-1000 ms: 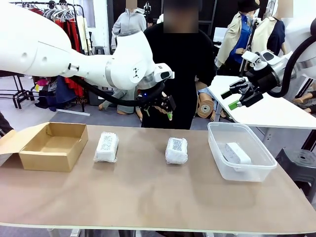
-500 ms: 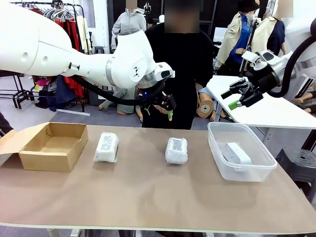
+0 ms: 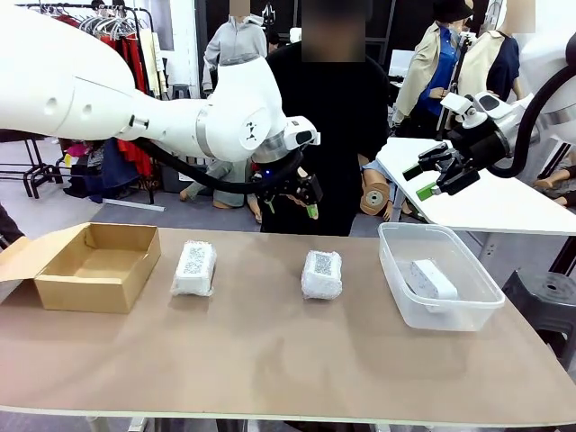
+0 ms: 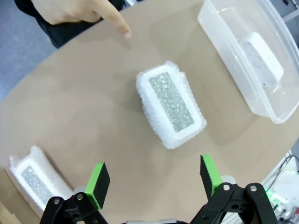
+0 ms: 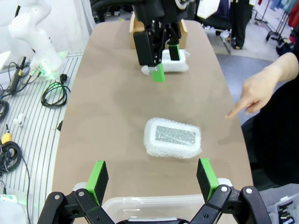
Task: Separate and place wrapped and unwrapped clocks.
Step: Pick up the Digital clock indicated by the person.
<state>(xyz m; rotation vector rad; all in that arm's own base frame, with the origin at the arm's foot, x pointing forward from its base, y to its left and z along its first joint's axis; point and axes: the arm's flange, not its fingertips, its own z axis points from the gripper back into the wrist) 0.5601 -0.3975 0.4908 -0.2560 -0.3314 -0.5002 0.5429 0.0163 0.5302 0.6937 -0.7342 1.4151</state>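
Observation:
Two wrapped clocks, white blocks in bubble wrap with grey displays, lie on the brown table (image 3: pixel 270 360): one left of centre (image 3: pixel 194 267) and one in the middle (image 3: pixel 322 274). The unwrapped clock (image 3: pixel 432 279), bare and white, lies inside the clear tub (image 3: pixel 396 232) on the right. My left gripper (image 3: pixel 290 207) hangs open above the table's far edge, left of the middle wrapped clock (image 4: pixel 170 108). My right gripper (image 3: pixel 418 181) is open, raised behind the tub, with the same wrapped clock (image 5: pixel 174 136) ahead of it. The left gripper (image 5: pixel 166 62) partly hides the farther wrapped clock (image 5: pixel 180 66).
An open brown cardboard box (image 3: pixel 94 265) stands at the table's left end. A person stands at the far side; a hand (image 4: pixel 84 11) points a finger down at the table beside the middle wrapped clock, and the hand (image 5: pixel 254 93) shows again at the right.
My left arm has shifted slightly to the right above the far edge. The right arm and the clocks have not moved.

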